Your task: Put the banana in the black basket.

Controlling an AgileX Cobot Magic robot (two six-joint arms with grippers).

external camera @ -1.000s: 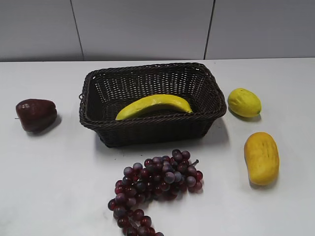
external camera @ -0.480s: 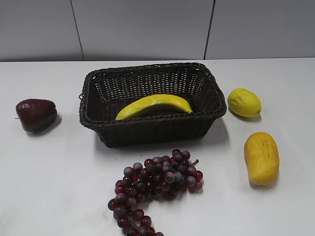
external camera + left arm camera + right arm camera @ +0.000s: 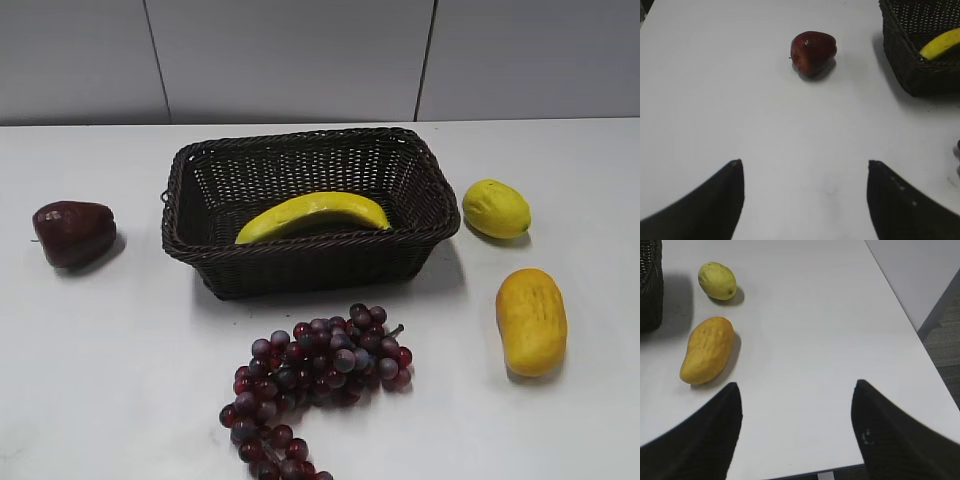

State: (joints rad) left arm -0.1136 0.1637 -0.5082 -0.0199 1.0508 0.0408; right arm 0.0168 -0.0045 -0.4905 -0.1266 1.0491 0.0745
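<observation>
The banana [image 3: 313,214] lies inside the black basket [image 3: 300,262], along its front wall, at the table's middle back. In the left wrist view one end of the banana [image 3: 941,44] shows over the basket's rim [image 3: 912,75] at the top right. My left gripper [image 3: 805,165] is open and empty above bare table, well in front of the basket. My right gripper [image 3: 796,386] is open and empty near the table's front right edge. A corner of the basket [image 3: 650,287] shows at the right wrist view's top left. Neither gripper shows in the exterior view.
A dark red apple [image 3: 73,233] lies left of the basket, also in the left wrist view [image 3: 813,51]. A bunch of purple grapes [image 3: 315,375] lies in front. A small round yellow fruit [image 3: 496,208] and an oval orange-yellow fruit [image 3: 531,320] lie to the right.
</observation>
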